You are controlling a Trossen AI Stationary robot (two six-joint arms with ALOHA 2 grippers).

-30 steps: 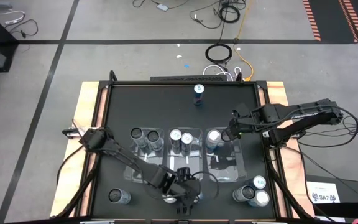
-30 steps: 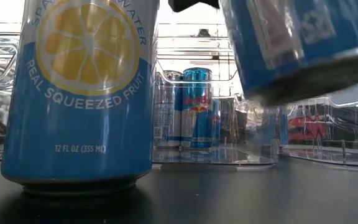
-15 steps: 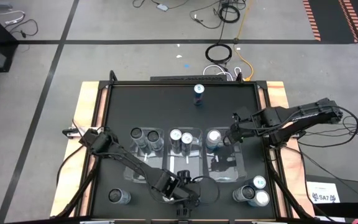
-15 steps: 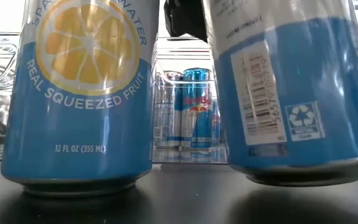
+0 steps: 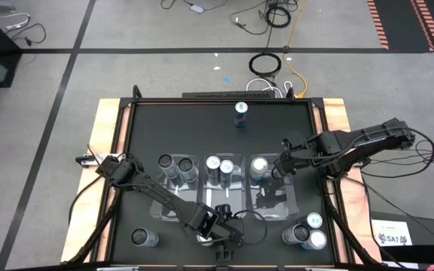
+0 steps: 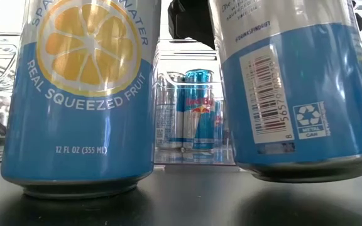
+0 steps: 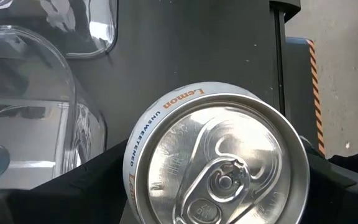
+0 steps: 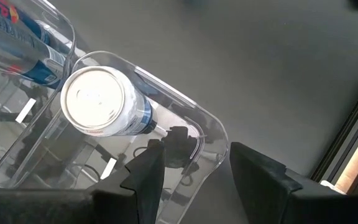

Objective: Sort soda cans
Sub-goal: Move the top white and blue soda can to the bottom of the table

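Observation:
My left gripper (image 5: 218, 232) is at the table's near edge, shut on a blue-and-white lemon soda can (image 6: 294, 88). A second lemon can (image 6: 80, 94) stands on its base just to its left. My right gripper (image 5: 276, 168) hovers open over the far end of the right clear bin (image 5: 281, 197), where one white-topped can (image 8: 101, 102) stands. Two dark grey cans (image 5: 176, 165) stand in the left bin, and two blue cans (image 5: 220, 165) in the middle bin. Other cans stand at the far edge (image 5: 240, 111), near left (image 5: 143, 238) and near right (image 5: 307, 232). My left gripper pinches the lemon can between its two fingers (image 7: 86, 186), one on each side of the can's wall (image 7: 143, 163) below the rim. The fingers come from above, slanting down. The can sits nearly upright with its base (image 6: 300, 176) just at the table; whether it touches, I cannot tell.
Three clear bins lie side by side across the table's middle. Wooden side rails (image 5: 108, 150) border the black top. Free dark surface lies between the bins and the far-edge can. The low camera stands right in front of the two lemon cans.
My left gripper has come down at the near edge, bringing the held lemon can from a raised, tilted pose to nearly upright close to the table, beside the standing can. My right gripper has edged slightly toward the near edge over the right bin.

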